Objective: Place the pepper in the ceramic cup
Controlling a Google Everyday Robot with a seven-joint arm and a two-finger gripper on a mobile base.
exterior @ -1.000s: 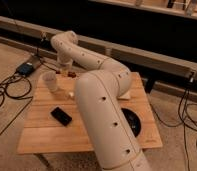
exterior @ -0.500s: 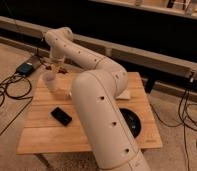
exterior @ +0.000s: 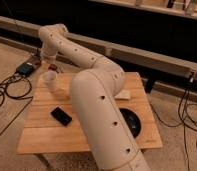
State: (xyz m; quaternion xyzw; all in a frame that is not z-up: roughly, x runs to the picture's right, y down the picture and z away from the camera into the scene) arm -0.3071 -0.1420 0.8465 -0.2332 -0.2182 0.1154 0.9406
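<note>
Camera view: the white cup [exterior: 50, 80] is seen standing near the far left corner of the wooden counter [exterior: 47, 135]. Just above the cup, the pincer [exterior: 50, 65] is held clenched on the pepper [exterior: 53, 67], of which only a small reddish bit is seen at the tip, over the cup's rim. In front of the cup a flat black device [exterior: 61, 115] is laid on the counter. Well to the right of the cup, a dark round plate [exterior: 134, 123] and a pale block [exterior: 123, 94] are partly hidden by the white arm [exterior: 97, 100]. Left of the cup, on the floor, a blue box [exterior: 25, 68] with cables [exterior: 6, 91] is seen.
</note>
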